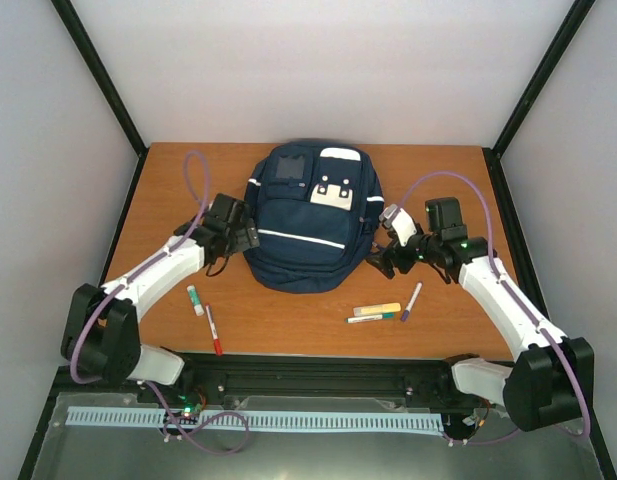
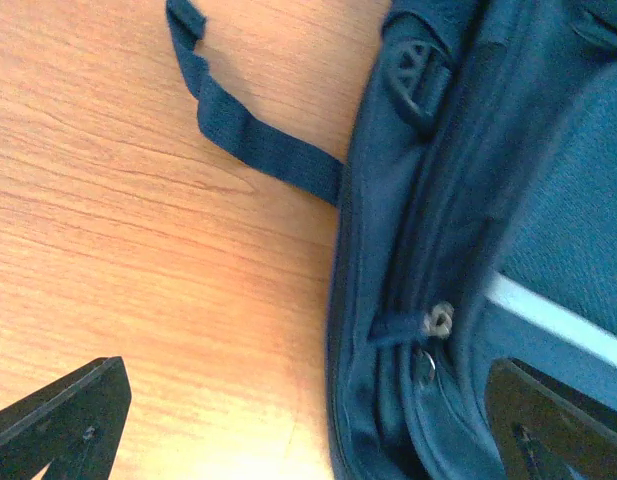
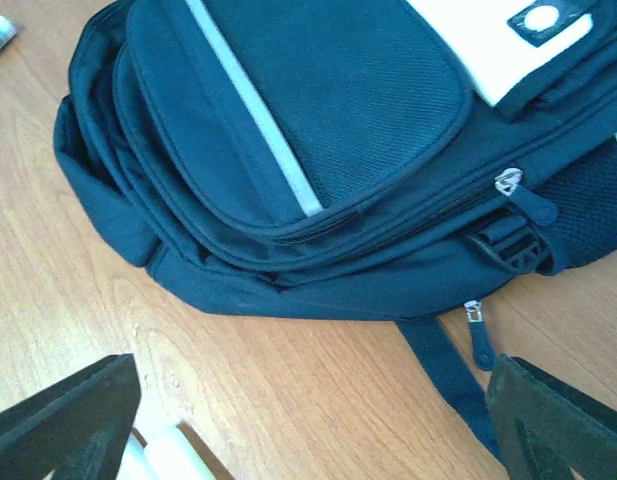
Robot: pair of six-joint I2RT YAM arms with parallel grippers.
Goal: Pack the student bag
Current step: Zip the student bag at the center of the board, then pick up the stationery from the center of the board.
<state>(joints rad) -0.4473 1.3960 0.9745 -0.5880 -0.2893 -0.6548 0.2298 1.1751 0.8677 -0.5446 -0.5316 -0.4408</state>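
Access requires the left gripper (image 1: pixel 250 238), spread, to pinch the zipper pull (image 2: pixel 440 320) while the right gripper (image 1: pixel 382 262), also spread, steadies the backpack (image 1: pixel 308 215).

Matt cloth student bag (image 1: pixel 306 215), wood-grain table (image 1: pixel 288 315)

Orange-brown wooden table (image 1: pixel 288 315) with visible grain, enclosed by plain white walls (image 1: pixel 318 60) on three sides; black posts (image 1: pixel 100 75) run up both back corners. Even light.
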